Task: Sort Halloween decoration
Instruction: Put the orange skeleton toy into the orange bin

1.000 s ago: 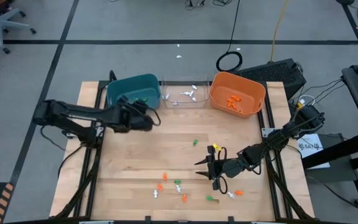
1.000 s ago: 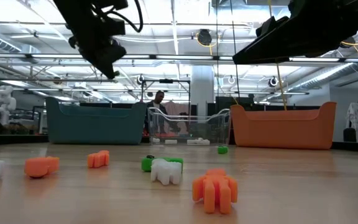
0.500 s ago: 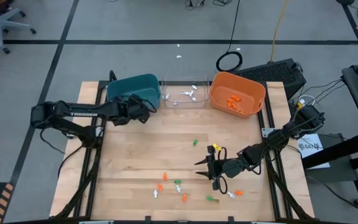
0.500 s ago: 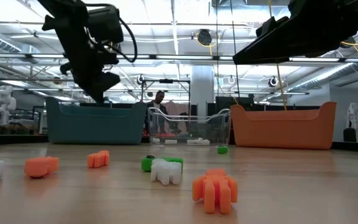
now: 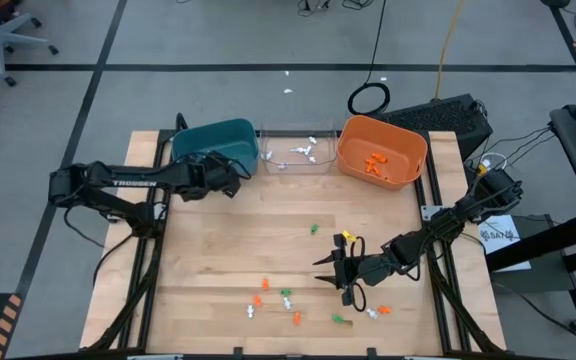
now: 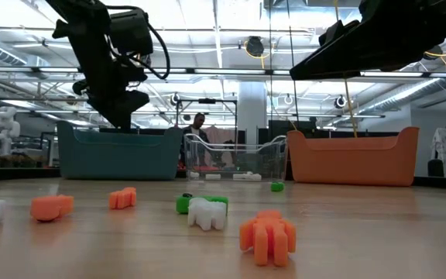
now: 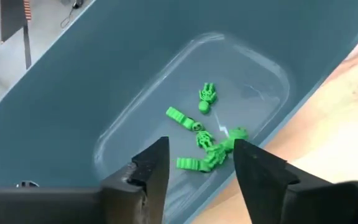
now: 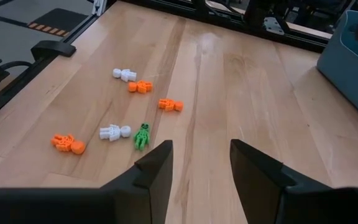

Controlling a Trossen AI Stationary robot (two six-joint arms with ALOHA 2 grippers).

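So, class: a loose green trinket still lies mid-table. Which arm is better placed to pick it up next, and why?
Probably the right. Its open gripper hovers just below the green trinket, while the left gripper is open over the teal bin.

trinkets [image 5: 371, 162] in orange bin [image 5: 382, 150] too small to identify, teal bin [image 7: 55, 112] cropped by wrist view

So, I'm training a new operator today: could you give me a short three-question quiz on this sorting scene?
1. True or false: the left hand is open above the teal bin.
2. Which colour are the figures in the teal bin: A orange, B green, C white?
3. Fill in: the orange figures already sorted lie in the ____ bin.

Key: 1 true; 2 B; 3 orange.
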